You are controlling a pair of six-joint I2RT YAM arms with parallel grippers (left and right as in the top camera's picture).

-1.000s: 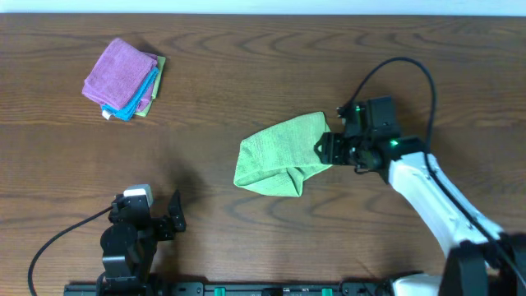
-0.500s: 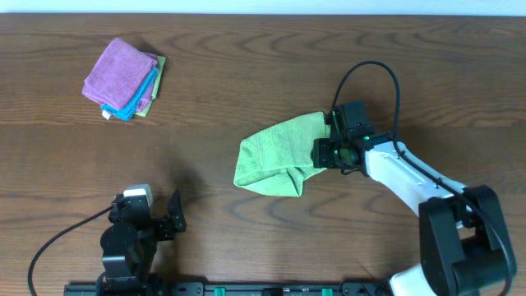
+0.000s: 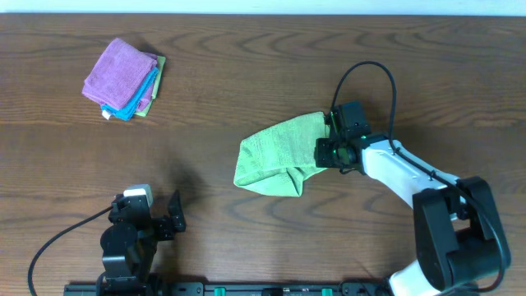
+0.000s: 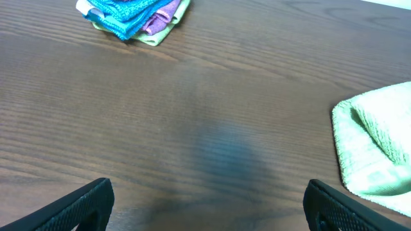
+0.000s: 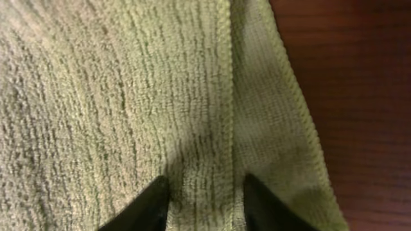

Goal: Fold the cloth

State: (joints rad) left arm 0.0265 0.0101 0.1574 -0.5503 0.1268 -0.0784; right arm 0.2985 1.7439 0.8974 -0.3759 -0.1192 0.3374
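Note:
The cloth (image 3: 275,158) is light lime-green and lies loosely folded in the middle of the table, with a flap turned under at its near edge. My right gripper (image 3: 323,152) is at the cloth's right edge. In the right wrist view its two fingertips (image 5: 205,192) press into the cloth (image 5: 115,96) with a ridge of fabric and a hem lying between them. My left gripper (image 3: 167,219) rests open and empty at the near left. In its wrist view the fingers (image 4: 205,205) are spread wide, and the cloth's edge (image 4: 379,147) shows at the right.
A stack of folded cloths (image 3: 123,79), purple on top of blue and green, sits at the far left and also shows in the left wrist view (image 4: 138,16). The table is dark brown wood (image 3: 246,66).
My right arm has lowered its gripper onto the cloth's right edge, fingers staying at that edge. The cloth and the left arm have not moved.

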